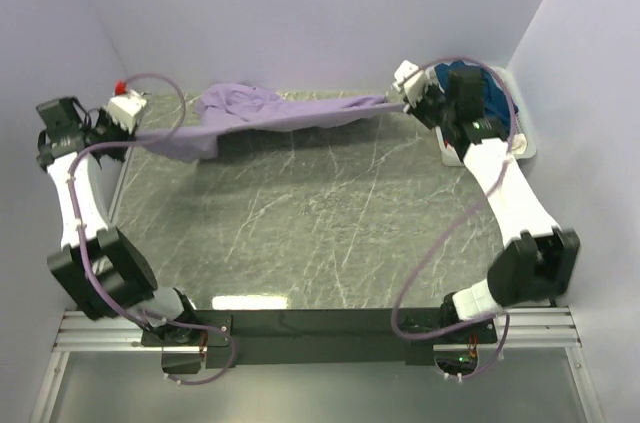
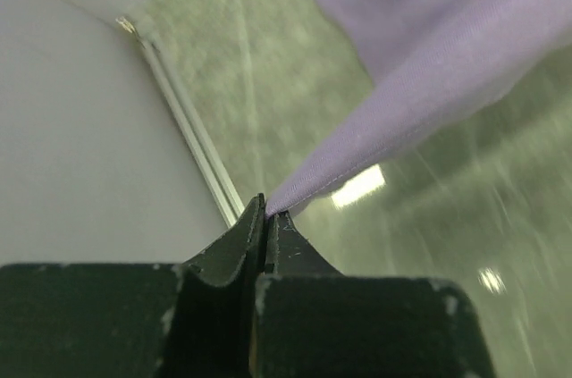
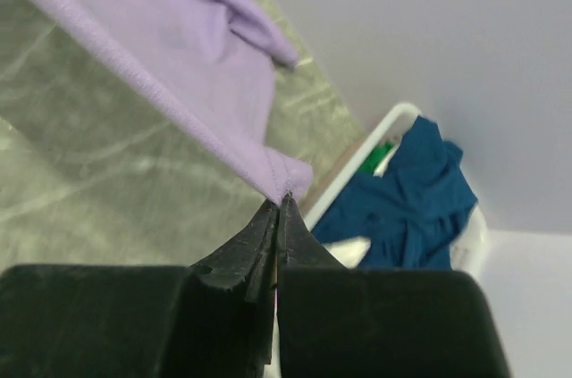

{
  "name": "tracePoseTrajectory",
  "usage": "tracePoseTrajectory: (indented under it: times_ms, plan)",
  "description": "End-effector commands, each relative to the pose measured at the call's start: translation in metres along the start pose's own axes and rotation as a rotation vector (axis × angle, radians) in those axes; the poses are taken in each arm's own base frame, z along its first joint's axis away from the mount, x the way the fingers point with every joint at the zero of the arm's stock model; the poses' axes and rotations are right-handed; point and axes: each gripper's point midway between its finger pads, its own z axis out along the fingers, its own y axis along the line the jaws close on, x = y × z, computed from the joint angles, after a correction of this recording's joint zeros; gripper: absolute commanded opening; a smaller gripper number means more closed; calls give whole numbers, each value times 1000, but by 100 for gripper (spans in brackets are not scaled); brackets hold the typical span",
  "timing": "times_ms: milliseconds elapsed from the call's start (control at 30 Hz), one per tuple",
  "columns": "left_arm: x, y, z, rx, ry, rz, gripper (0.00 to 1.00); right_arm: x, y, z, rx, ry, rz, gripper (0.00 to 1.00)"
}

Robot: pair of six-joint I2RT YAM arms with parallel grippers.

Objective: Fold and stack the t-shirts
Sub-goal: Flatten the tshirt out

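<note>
Top external: left gripper [image 1: 138,129], right gripper [image 1: 393,98] spread wide, pinching lilac t-shirt [image 1: 262,109].

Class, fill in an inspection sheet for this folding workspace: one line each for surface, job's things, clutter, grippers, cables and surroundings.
Surface: dark green marbled table, with glare patches near the front.
Job's things: lilac t-shirt unfolded, stretched between both grippers along the far side, bunched in the middle; teal-blue t-shirt crumpled in the basket.
Clutter: white basket at the far right corner, with something green inside.
Grippers: left gripper shut on one end of the lilac t-shirt; right gripper shut on the other end.
Cables: purple cables loop along each arm.
Surroundings: plain pale walls on three sides.
</note>
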Motion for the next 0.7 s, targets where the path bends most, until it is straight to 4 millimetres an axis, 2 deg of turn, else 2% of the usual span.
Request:
tracePoseTrajectory:
  times_ms: [0, 33, 67, 100, 133, 200, 233, 300, 333, 400, 433, 467, 500, 533, 567, 600, 633, 667]
  plan:
    - [40, -50, -44, 134, 115, 111, 0, 33, 16, -38, -17, 84, -97, 0]
    - [48, -61, -49, 159, 131, 111, 1, 36, 22, -50, -18, 87, -135, 0]
    - [60, -77, -54, 193, 154, 175, 1, 56, 41, -50, -63, 126, -144, 0]
    - [70, -92, -58, 235, 176, 184, 0, 65, 51, -53, -83, 149, -155, 0]
    - [78, -100, -59, 246, 201, 207, 1, 81, 69, -56, -131, 182, -173, 0]
    - [105, -133, -60, 332, 250, 262, 1, 100, 88, -58, -185, 226, -197, 0]
    - [129, -152, -61, 385, 315, 270, 1, 119, 106, -59, -229, 263, -225, 0]
    - [139, -170, -62, 433, 330, 330, 2, 138, 118, -61, -249, 304, -259, 0]
    - [150, -187, -66, 484, 349, 317, 9, 152, 128, -64, -269, 328, -288, 0]
    - [151, -196, -69, 514, 341, 348, 19, 165, 135, -67, -287, 362, -315, 0]
    - [150, -199, -71, 526, 341, 338, 33, 172, 142, -70, -318, 385, -328, 0]
    - [150, -198, -71, 531, 344, 320, 42, 176, 145, -72, -338, 404, -334, 1]
    - [148, -197, -70, 531, 346, 291, 48, 187, 157, -78, -405, 453, -324, 34]
    - [140, -188, -68, 519, 344, 282, 57, 181, 154, -78, -418, 452, -318, 51]
    - [144, -187, -64, 539, 364, 203, 64, 181, 155, -80, -438, 463, -300, 64]
    - [139, -183, -59, 540, 349, 153, 73, 181, 157, -79, -464, 466, -272, 77]
    - [126, -167, -54, 495, 343, 69, 83, 173, 152, -82, -472, 466, -239, 78]
    - [127, -158, -39, 487, 345, -1, 83, 169, 148, -82, -470, 462, -207, 78]
